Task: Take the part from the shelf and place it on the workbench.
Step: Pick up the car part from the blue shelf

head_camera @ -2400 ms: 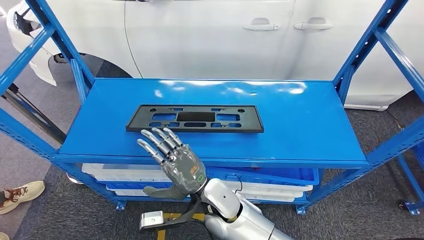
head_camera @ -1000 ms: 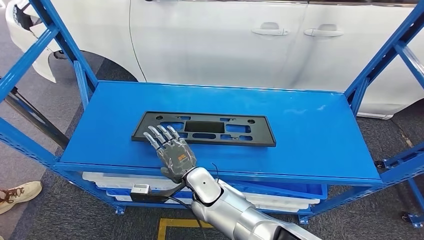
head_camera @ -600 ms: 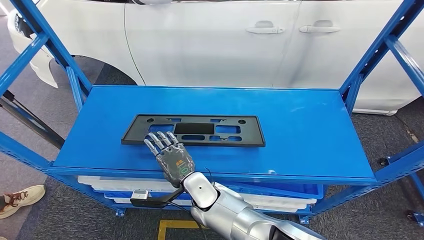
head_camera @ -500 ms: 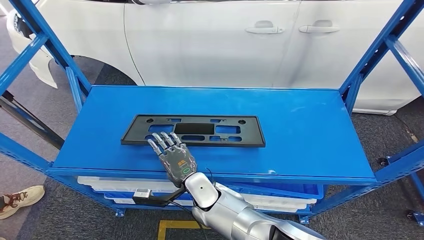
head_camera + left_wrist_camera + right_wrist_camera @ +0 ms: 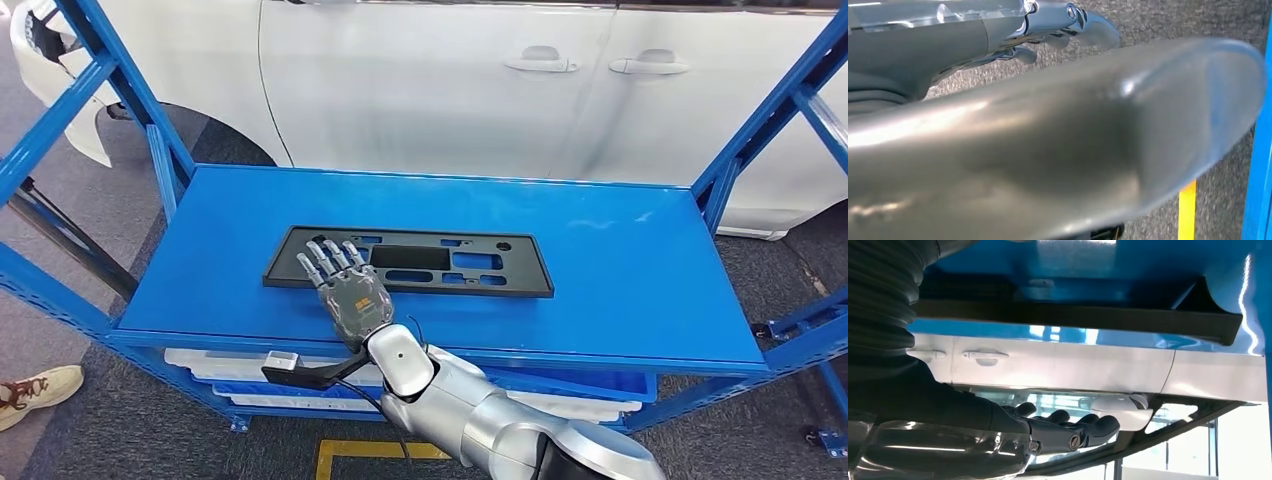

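Observation:
A flat black plastic part [image 5: 440, 262] with several cut-outs lies lengthwise on the blue shelf [image 5: 620, 290]. My right hand [image 5: 347, 290] reaches in over the shelf's front edge with its fingers stretched out and apart. Its fingertips [image 5: 330, 252] lie over the near left portion of the part. In the right wrist view the dark fingers [image 5: 1068, 430] show a gap to the edge of the part [image 5: 1073, 320], and nothing is held. The left wrist view looks at grey floor; the left hand [image 5: 1058, 30] is partly hidden behind its own thumb, close to the camera, its pose unclear.
Blue shelf uprights [image 5: 115, 80] [image 5: 770, 110] frame both sides. A white car [image 5: 450, 80] stands close behind the shelf. White and blue bins [image 5: 230, 365] sit on the level below. A person's shoe [image 5: 35, 392] is on the floor at lower left, and a yellow line [image 5: 340, 455] marks the floor.
My right hand has moved forward from the shelf's front edge until its fingers are over the part's near left edge. The camera has shifted slightly; the part has stayed put.

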Motion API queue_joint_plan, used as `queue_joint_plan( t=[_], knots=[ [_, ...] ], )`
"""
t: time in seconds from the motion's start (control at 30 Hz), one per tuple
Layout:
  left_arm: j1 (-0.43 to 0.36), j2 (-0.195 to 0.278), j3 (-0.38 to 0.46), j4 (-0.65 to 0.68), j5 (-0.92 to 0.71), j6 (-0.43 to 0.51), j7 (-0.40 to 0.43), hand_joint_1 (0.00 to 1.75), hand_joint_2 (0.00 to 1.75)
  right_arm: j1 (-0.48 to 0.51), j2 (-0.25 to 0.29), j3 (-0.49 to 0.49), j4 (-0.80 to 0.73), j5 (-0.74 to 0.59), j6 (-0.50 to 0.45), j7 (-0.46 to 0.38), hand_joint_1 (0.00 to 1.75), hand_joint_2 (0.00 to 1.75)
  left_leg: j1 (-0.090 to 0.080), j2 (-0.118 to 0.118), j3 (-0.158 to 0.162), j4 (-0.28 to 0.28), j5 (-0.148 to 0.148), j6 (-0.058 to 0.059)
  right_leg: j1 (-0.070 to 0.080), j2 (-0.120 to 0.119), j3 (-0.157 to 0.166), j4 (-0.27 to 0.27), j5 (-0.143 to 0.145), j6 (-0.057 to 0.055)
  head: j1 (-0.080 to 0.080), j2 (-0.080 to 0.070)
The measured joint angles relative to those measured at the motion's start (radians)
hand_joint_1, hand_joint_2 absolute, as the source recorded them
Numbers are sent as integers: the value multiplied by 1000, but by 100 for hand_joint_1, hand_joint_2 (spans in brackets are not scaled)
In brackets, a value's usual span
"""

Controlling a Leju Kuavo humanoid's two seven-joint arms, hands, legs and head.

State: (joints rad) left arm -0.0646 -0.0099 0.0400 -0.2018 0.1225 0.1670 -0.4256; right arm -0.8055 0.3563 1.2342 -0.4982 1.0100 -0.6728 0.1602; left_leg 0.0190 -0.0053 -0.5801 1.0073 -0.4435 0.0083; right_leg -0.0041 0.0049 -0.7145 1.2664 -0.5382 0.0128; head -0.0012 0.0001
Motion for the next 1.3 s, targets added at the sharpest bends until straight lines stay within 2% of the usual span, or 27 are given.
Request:
queue_joint_plan(
  t=[0.07, 0.1, 0.13, 0.23, 0.3, 0.33, 0.4, 0.43, 0.47, 0.5, 0.57, 0.6, 0.63, 0.73, 0.8, 0.83, 0.9, 0.93, 0.97, 1.0, 1.07, 1.1, 1.13, 1.2, 1.27, 1.3],
  knots=[
    [-1, 0, -3, 0, -5, -2, 1, 0, 0, -10, 0, 6, 4, -4, -6, 7, 0, 175, -2, -1, 4, 0, -2, -4, 4, 0, 67, -145, 71, -12, 0, 0],
    [-2, 0, -5, 0, -7, -4, 2, 0, 0, -16, 0, 7, 7, -7, -10, 7, 0, 175, -4, -2, 4, 1, -4, -7, 6, -1, 95, -205, 93, -17, 0, 0],
    [-3, 1, -6, 0, -8, -6, 2, 0, 0, -21, 0, 7, 10, -9, -14, 7, 0, 175, -5, -2, 4, 1, -5, -11, 9, -1, 110, -241, 102, -20, -1, 0],
    [-5, 3, -10, 0, -9, -8, 5, 0, 0, -29, 0, 8, 20, -13, -18, 8, 0, 175, -5, 0, 5, -1, -7, -29, 9, 0, 117, -261, 103, -28, -1, 0],
    [-6, 6, -12, 0, -10, -9, 5, 0, 0, -33, 1, 9, 25, -13, -19, 8, 0, 175, -3, 0, -7, 32, -31, -39, 3, -1, 124, -272, 108, -37, -2, 0],
    [-6, 7, -13, 0, -10, -9, 5, 0, 0, -35, 2, 9, 27, -13, -20, 8, 0, 175, -2, 1, -29, 79, -59, -43, 1, -2, 127, -276, 109, -40, -2, 0],
    [-5, 8, -14, 0, -10, -9, 6, 0, 0, -35, 2, 11, 32, -13, -21, 8, 0, 175, 0, 1, -94, 216, -120, -52, 3, -2, 128, -275, 108, -43, -3, 0],
    [-5, 9, -14, 0, -10, -9, 7, 0, 0, -35, 2, 13, 34, -13, -21, 8, 0, 175, 1, 1, -121, 268, -133, -55, 3, -2, 128, -274, 107, -44, -3, 0],
    [-4, 9, -14, 0, -10, -9, 7, 0, 0, -34, 2, 14, 37, -12, -22, 8, 0, 175, 1, 1, -132, 285, -128, -57, 4, -2, 128, -273, 106, -44, -3, 0],
    [-4, 10, -14, 0, -12, -9, 8, 0, 0, -34, 2, 16, 40, -10, -22, 10, 0, 175, 1, 1, -122, 259, -101, -58, 3, -1, 129, -271, 104, -43, -3, 0],
    [-5, 12, -15, 0, -16, -9, 9, 0, 0, -34, 2, 16, 45, 2, -22, 15, 0, 175, 3, 2, -59, 125, -31, -55, 3, 0, 134, -266, 97, -38, -3, 0],
    [-6, 12, -16, 0, -19, -9, 11, 0, 0, -35, 2, 14, 47, 14, -23, 18, 0, 175, 2, 1, -29, 62, -8, -51, 5, 1, 134, -262, 94, -34, -3, 0],
    [-7, 13, -16, 0, -22, -9, 12, 0, 0, -36, 2, 11, 51, 28, -23, 22, 0, 175, 0, 1, -11, 22, 2, -45, 7, 1, 133, -260, 92, -30, -2, 0],
    [-8, 14, -19, 0, -32, -8, 17, 0, 0, -37, 2, -21, 62, 91, -24, 35, 0, 175, -3, -1, -7, 5, 1, -24, 10, 1, 127, -257, 91, -17, -2, 0],
    [-8, 15, -20, 0, -40, -7, 20, 0, 0, -39, 2, -61, 71, 145, -24, 43, 0, 175, 1, 0, -6, 0, 5, -12, 8, 1, 113, -226, 68, -7, -1, 0],
    [-10, 16, -20, 0, -43, -7, 21, 0, 0, -41, 2, -84, 76, 168, -24, 44, 0, 175, 2, 0, -6, -2, 6, -6, 7, 1, 93, -181, 43, -1, 0, 0],
    [-12, 17, -20, 0, -48, -6, 24, 0, 0, -43, 1, -126, 91, 198, -25, 44, 0, 175, 1, 1, -7, -2, 6, 0, 3, 0, 28, -47, -19, 5, 1, 0],
    [-12, 18, -20, 0, -51, -6, 26, 0, 0, -43, 0, -144, 100, 205, -25, 44, 0, 175, 1, 2, -7, -2, 6, 1, 2, 0, -1, 10, -36, 7, 1, 0],
    [-12, 19, -21, 0, -54, -6, 29, 0, 0, -43, -1, -160, 110, 210, -25, 44, 0, 175, 0, 1, -7, -1, 5, 1, 1, 0, -17, 37, -36, 6, 2, 0],
    [-12, 19, -21, 0, -56, -6, 31, 0, 0, -43, -2, -175, 118, 214, -25, 44, 0, 175, 0, 0, -6, -1, 5, 1, 0, 0, -14, 22, -17, 4, 2, 0],
    [-12, 20, -22, 0, -59, -6, 34, 0, 0, -44, -3, -201, 131, 220, -25, 44, 0, 175, 0, -1, -3, -1, 4, -2, 2, 0, 44, -106, 57, -6, 2, 0],
    [-13, 20, -23, 0, -60, -6, 34, 0, 0, -46, -3, -211, 135, 222, -25, 44, 0, 175, -2, -1, -3, 0, 2, -5, 4, 0, 76, -177, 85, -12, 1, 0],
    [-13, 20, -24, 0, -60, -6, 34, 0, 0, -47, -3, -219, 138, 222, -25, 44, 0, 175, -4, -1, -3, 1, 1, -9, 7, -1, 98, -226, 101, -16, 1, 0],
    [-14, 20, -25, 0, -60, -6, 35, 0, 0, -49, -3, -230, 145, 223, -25, 44, 0, 175, -5, -1, -5, 0, 1, -20, 12, -1, 108, -256, 104, -21, 1, 0],
    [-14, 23, -26, 0, -60, -6, 36, 0, 0, -49, -3, -239, 151, 223, -25, 44, 0, 175, -4, 0, -5, 1, -3, -31, 9, 0, 111, -263, 109, -28, 0, 0],
    [-14, 23, -27, 0, -60, -6, 36, 0, 0, -50, -3, -242, 153, 223, -25, 44, 0, 175, -4, 1, -10, 16, -14, -36, 5, -1, 115, -268, 111, -33, 0, 0]
  ],
)
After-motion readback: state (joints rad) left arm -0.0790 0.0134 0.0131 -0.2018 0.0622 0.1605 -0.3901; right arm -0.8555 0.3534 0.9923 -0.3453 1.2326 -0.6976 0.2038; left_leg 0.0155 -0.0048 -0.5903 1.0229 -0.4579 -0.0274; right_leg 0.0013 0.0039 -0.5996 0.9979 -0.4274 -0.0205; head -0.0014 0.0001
